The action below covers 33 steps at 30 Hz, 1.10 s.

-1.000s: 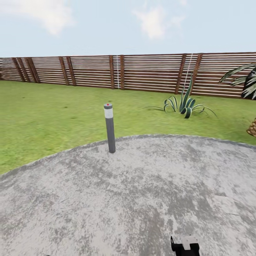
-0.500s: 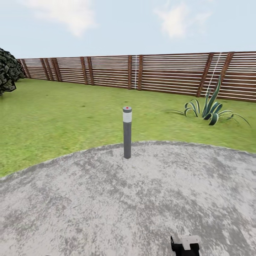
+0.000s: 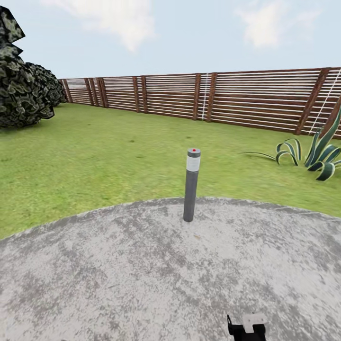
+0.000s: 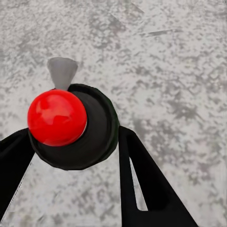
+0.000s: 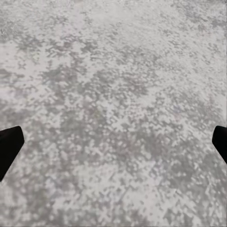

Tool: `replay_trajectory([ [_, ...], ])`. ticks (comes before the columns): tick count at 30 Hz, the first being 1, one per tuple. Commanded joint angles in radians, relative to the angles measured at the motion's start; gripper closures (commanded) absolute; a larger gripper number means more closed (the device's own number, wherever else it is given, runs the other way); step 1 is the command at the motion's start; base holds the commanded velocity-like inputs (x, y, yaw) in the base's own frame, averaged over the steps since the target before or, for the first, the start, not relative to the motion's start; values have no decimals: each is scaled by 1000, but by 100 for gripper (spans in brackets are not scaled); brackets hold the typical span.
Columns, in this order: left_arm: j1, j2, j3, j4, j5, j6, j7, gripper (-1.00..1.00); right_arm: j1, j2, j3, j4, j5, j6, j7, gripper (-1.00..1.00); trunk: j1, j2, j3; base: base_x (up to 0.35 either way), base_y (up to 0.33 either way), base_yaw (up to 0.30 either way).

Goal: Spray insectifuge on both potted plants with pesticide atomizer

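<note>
In the left wrist view a dark round bottle body with a pale grey nozzle, the pesticide atomizer, sits between the two black fingers of my left gripper, which is shut on it. A glossy red ball rests on the bottle's top. Under it lies speckled grey stone. My right gripper is open, its dark fingertips wide apart at the picture's edges above bare patio stone. The two potted plants are out of view.
The round grey stone patio spreads in front of me, with a grey bollard lamp at its far rim. Beyond it come lawn, a brown slatted fence, a spiky striped plant and a dark bush. Part of my right arm shows low.
The head view has swung to the left: the bollard and the spiky plant sit further right in the picture and a dark bush has come in at the left. The arms look unchanged.
</note>
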Motion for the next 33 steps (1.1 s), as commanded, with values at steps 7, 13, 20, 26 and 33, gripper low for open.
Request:
replay_trajectory([
  [7, -1, 0, 10, 1, 0, -2, -9, 100, 0, 0, -8, 1, 11, -3, -4, -100, 0, 0, -1, 339, 1, 277],
  [13, -1, 0, 10, 1, 0, -2, -9, 100, 0, 0, -8, 1, 11, -3, -4, -100, 0, 0, -1, 338, 90, 277],
  [20, -1, 0, 9, 1, 0, -2, -9, 100, 0, 0, -8, 1, 11, -3, -4, -100, 0, 0, -1, 328, 158, 277],
  [26, -1, 0, 9, 1, -1, -2, -9, 100, 0, 0, -8, 1, 11, -3, -4, -100, 0, 0, -1, 310, 170, 277],
  [33, -1, 0, 9, 1, -1, -2, -9, 100, 0, 0, -8, 1, 11, -3, -4, -100, 0, 0, -1, 333, 14, 277],
])
